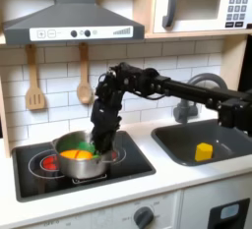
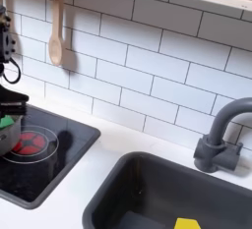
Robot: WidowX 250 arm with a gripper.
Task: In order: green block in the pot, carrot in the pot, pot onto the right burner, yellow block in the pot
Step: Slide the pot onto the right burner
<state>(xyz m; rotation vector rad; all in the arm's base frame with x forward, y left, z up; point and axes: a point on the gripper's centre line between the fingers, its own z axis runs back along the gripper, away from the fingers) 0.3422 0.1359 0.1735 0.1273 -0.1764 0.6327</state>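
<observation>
Pot holding carrot, green block, sink holding yellow block, fingers' state unclear

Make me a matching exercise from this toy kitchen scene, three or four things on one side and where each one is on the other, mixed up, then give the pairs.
Things:
1. yellow block
2. carrot
3. pot
4. wooden spatula

Places:
A. on the black cooktop, under the gripper
B. hanging on the tiled wall
C. in the sink
D. inside the pot, beside the green block

Pairs: 1-C, 2-D, 3-A, 4-B
</observation>
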